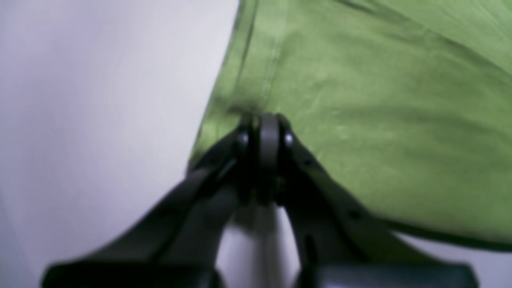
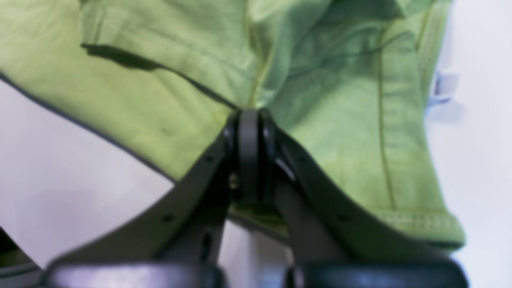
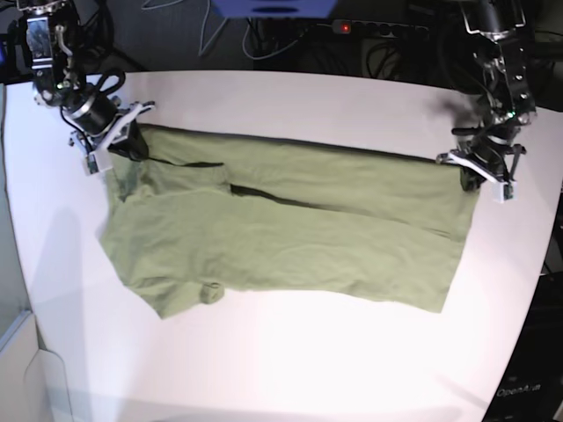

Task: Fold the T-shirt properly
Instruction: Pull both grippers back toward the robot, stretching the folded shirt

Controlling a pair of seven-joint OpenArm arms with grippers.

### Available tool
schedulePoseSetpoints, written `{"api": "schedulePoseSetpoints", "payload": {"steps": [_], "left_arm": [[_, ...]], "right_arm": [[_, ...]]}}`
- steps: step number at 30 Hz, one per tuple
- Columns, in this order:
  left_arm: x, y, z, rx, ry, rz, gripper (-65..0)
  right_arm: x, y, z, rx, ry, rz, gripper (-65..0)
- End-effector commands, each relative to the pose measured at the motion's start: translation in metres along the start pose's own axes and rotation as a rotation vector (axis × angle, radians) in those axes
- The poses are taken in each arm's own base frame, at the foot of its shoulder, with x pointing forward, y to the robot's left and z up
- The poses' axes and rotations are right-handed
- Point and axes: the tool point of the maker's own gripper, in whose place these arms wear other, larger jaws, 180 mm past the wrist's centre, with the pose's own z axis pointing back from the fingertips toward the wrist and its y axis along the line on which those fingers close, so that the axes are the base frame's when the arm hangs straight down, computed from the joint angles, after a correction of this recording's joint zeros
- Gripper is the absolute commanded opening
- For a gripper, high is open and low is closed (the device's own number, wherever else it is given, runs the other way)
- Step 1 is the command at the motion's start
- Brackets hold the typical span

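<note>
The T-shirt point(image 3: 290, 242) is soft, light cotton with no stiffness of its own, so it will sag, drape and drag wherever it is not held, and it needs a hold at two well-separated points along one edge to keep that edge straight. Both arms have exactly that sort of hold. The left gripper point(image 1: 266, 120) has its jaws pressed together on the green cloth right beside a stitched seam near the garment's edge, and the right gripper point(image 2: 250, 114) is likewise clamped on a bunched fold of fabric at the opposite end, close to what looks like a sleeve with a stitched cuff, though the wrist views are blurred and I cannot be sure which part it is. In the base view the shirt lies spread lengthways across the white table point(image 3: 290, 369), its far long edge drawn taut between the two grippers and partly doubled over toward the near side, with a dark shadowed flap showing near the middle. It is a plain olive-green with mild wrinkles; one short sleeve pokes out at the near edge, and the nearer layer lies flat on the table. A small pale tag point(image 2: 445, 86) peeks out beside the fabric in the right wrist view.
</note>
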Motion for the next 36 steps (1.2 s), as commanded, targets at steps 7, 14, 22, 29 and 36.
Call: {"api": "schedulePoseSetpoints", "payload": {"steps": [7,14,22,29,36], "left_arm": [[-0.133,0.004,0.059,0.068,0.508,-0.093,-62.2],[-0.143,0.004,0.073,0.067,0.522,-0.107,-62.2],[-0.174,0.009,0.101,0.072,0.587,-0.114,-62.2],[-0.185,0.013,0.111,0.08,0.615,-0.122,-62.2],[-0.186,0.014,0.112,0.081,0.62,-0.124,-62.2]], "right_arm": [[-0.067,0.003,0.021,-0.016,0.225,0.036,-64.7],[-0.08,0.011,0.032,-0.004,0.239,0.028,-64.7],[-0.091,0.015,0.044,-0.006,0.211,0.005,-64.7],[-0.093,0.002,0.054,-0.037,0.218,0.01,-64.7],[-0.081,-0.009,0.051,-0.05,0.201,0.037,-64.7]]}}
